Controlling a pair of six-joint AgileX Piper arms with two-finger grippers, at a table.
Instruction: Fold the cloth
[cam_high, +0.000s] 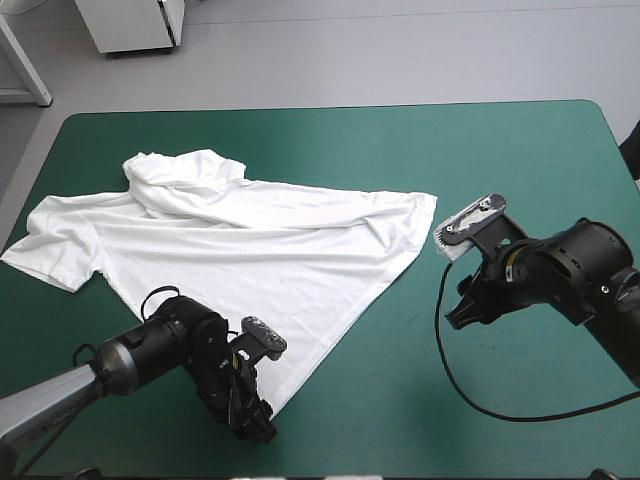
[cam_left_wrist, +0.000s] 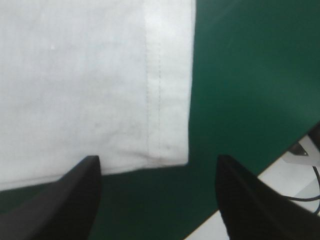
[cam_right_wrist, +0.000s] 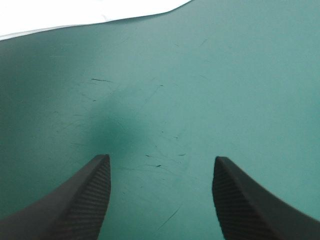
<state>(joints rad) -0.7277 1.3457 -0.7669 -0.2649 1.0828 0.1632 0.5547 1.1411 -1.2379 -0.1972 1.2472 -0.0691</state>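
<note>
The white T-shirt (cam_high: 240, 240) lies spread on the teal-green cover, its neck end bunched toward the far left and one sleeve reaching the table's left edge. My left gripper (cam_high: 252, 410) is low at the shirt's near hem corner. In the left wrist view that stitched hem corner (cam_left_wrist: 167, 150) lies flat just ahead of the open left gripper (cam_left_wrist: 157, 159), with nothing between the fingers. My right gripper (cam_high: 462, 308) hovers over bare cover to the right of the shirt's far right corner. Its own view shows the right gripper (cam_right_wrist: 161, 157) open, with the T-shirt's edge (cam_right_wrist: 75, 12) far ahead.
The table's near edge (cam_left_wrist: 280, 172) runs close beside the left gripper, with floor beyond it. Bare teal-green cover (cam_high: 520, 150) fills the table's right side around the right arm.
</note>
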